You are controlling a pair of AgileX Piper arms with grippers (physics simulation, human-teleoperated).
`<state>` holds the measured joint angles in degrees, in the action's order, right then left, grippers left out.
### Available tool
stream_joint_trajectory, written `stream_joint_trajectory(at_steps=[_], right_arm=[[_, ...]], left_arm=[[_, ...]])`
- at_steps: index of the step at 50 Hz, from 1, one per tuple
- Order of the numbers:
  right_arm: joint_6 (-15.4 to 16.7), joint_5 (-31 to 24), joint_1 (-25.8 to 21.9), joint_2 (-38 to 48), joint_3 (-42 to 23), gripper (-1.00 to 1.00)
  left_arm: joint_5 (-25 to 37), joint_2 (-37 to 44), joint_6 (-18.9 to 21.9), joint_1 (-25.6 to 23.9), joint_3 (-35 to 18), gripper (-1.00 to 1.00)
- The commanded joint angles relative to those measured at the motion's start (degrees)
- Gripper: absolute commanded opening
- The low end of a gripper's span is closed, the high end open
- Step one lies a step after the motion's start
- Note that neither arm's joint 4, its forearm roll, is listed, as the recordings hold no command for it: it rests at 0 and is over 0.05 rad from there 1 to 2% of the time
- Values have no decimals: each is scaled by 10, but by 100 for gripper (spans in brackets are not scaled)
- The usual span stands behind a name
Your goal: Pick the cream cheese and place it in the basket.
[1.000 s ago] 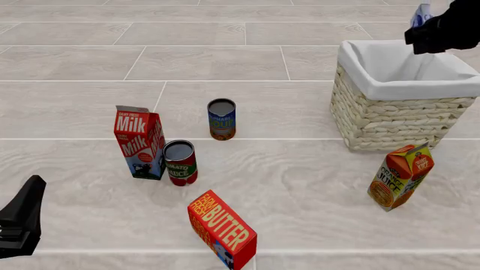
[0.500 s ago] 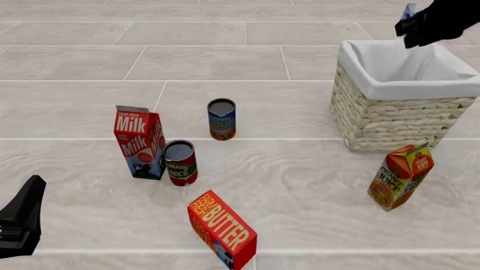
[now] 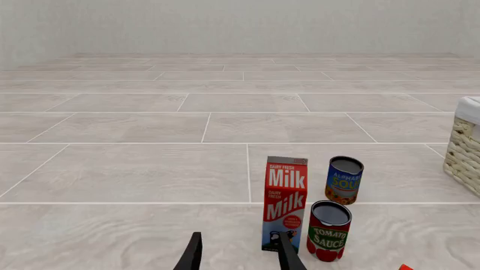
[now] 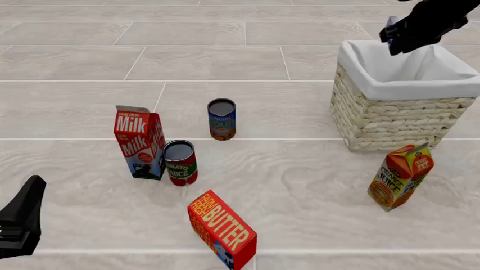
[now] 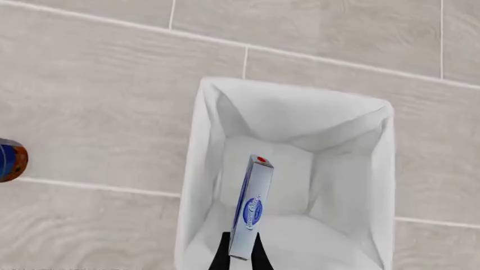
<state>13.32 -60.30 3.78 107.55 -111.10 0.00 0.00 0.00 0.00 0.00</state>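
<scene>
Right gripper had shifted left since earlier, now above the basket. It was clamped on the cream cheese, held edge-on, long axis roughly level over the liner. Left gripper sat low, fingers apart, empty, near the milk carton.

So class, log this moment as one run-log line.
phase: carry | right gripper: shut on cream cheese, above basket | left gripper: open, idle | not released
</scene>
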Motion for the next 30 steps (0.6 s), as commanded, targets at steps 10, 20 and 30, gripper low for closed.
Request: stream_joint_trajectory(at_steps=[10,20,30], right_arm=[[-7,-12,-4,51,-41,-100],[-4,-19,4,68,-69,-100],[-2,-25,6,72,-79,-100]], left_arm=[[0,0,0,0,0,100],[0,0,0,0,0,100],[0,0,0,0,0,100]])
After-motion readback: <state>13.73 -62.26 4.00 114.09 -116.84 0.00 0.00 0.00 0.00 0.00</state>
